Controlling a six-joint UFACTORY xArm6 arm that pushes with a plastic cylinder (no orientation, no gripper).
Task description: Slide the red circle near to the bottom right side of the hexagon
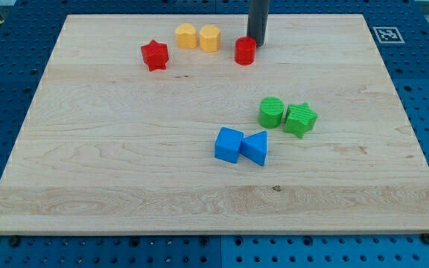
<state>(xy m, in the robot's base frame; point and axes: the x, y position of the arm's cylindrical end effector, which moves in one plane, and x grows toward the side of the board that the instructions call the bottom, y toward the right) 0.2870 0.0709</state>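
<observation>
The red circle [245, 51] stands near the view's top, right of centre. The yellow hexagon [210, 37] lies just to its upper left, a small gap between them. My tip [256, 43] is at the red circle's upper right side, touching or almost touching it. The rod rises out of the view's top.
A yellow rounded block [186, 35] sits left of the hexagon, touching it. A red star [155, 55] lies further left. A green circle [271, 112] and green star [300, 119] sit at centre right. A blue cube [229, 144] and blue triangle [256, 147] lie below them.
</observation>
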